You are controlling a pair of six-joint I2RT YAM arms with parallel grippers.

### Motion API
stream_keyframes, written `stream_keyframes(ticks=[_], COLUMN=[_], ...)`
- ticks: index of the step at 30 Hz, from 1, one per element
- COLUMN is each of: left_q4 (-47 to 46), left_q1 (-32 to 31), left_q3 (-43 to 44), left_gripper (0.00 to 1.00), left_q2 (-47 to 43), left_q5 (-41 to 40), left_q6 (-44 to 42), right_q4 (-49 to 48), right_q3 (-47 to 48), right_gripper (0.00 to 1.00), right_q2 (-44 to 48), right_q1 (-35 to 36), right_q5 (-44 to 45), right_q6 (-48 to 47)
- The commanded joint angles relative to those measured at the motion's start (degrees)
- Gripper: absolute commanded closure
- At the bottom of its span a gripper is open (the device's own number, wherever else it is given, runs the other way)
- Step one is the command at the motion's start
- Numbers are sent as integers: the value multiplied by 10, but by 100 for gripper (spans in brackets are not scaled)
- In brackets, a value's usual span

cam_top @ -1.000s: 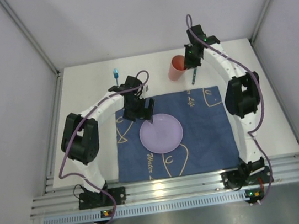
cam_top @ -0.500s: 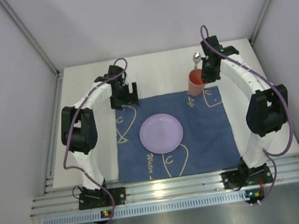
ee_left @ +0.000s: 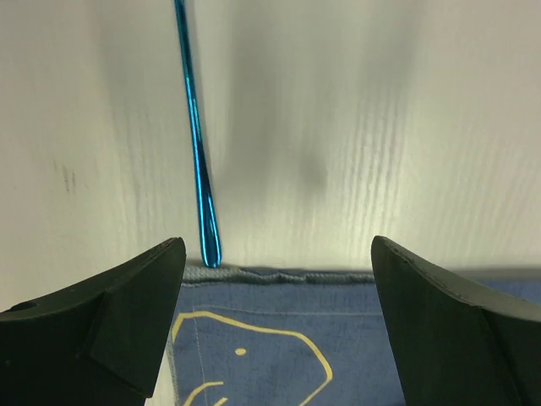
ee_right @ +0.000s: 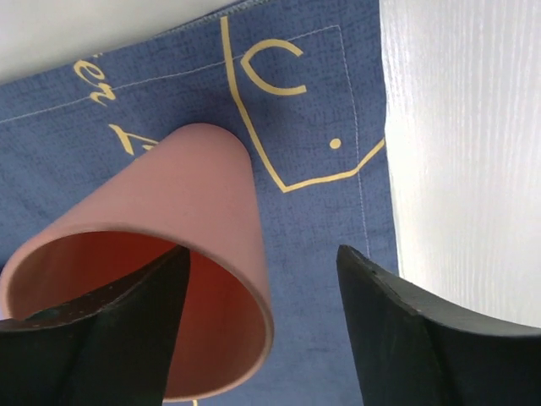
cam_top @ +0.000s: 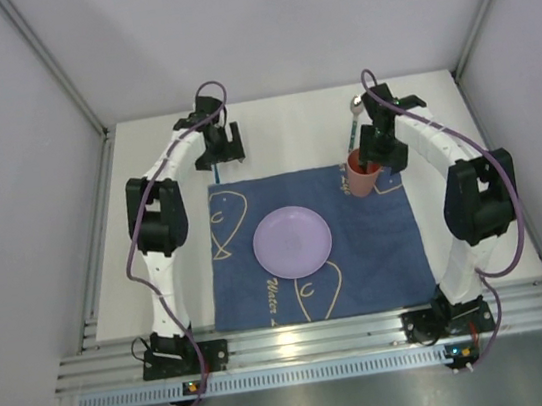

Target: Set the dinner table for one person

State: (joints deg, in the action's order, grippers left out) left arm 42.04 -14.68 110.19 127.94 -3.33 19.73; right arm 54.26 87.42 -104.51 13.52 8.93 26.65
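A pink cup stands upright on the far right corner of the blue mat. My right gripper is open over it, with one finger inside the cup, the other outside, and a gap to the cup's wall. A lilac plate lies in the middle of the mat. My left gripper is open and holds nothing, above the mat's far left edge. A shiny blue utensil handle lies on the white dinner table, its end touching the mat.
A spoon with a silver head lies on the table just beyond the cup, by the right wrist. Grey walls close in the table on three sides. A ribbed aluminium rail runs along the near edge between the arm bases.
The right gripper brought the cup from the bare table onto the mat's far right corner and opened. The left gripper moved from the plate to the mat's far left edge.
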Motion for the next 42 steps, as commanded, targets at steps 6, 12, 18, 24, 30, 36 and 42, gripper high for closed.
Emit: stream_keyframes(ticks=[6,12,18,24,30,36,42], left_q4=[-42,-64,-60,-50,-57,-74,-66], left_q1=[24,31,34,36,46,46,41], left_q3=[65,138,192,188,195,172,44], left_gripper=[7,16,36,78,100,100,100], left_q2=[55,115,175,200,194,103,-57], left_q5=[-94,-86,-63,-65,-41,14,19], left_q6=[-25,-37,-41,-42,-36,-25,-23], right_q4=[66,92,97,107,88,-7,12], right_q3=[38,68,89,140,199,272,465], right_gripper=[6,5,4,4,2,2,9], right_q2=[59,69,60,24,-24,-127,-314], right_q1=[5,4,-3,-12,-35,-86,-92], right_q5=[41,50,64,67,61,-91,-164], right_q6=[-18,-22,-31,-40,-49,-36,-38])
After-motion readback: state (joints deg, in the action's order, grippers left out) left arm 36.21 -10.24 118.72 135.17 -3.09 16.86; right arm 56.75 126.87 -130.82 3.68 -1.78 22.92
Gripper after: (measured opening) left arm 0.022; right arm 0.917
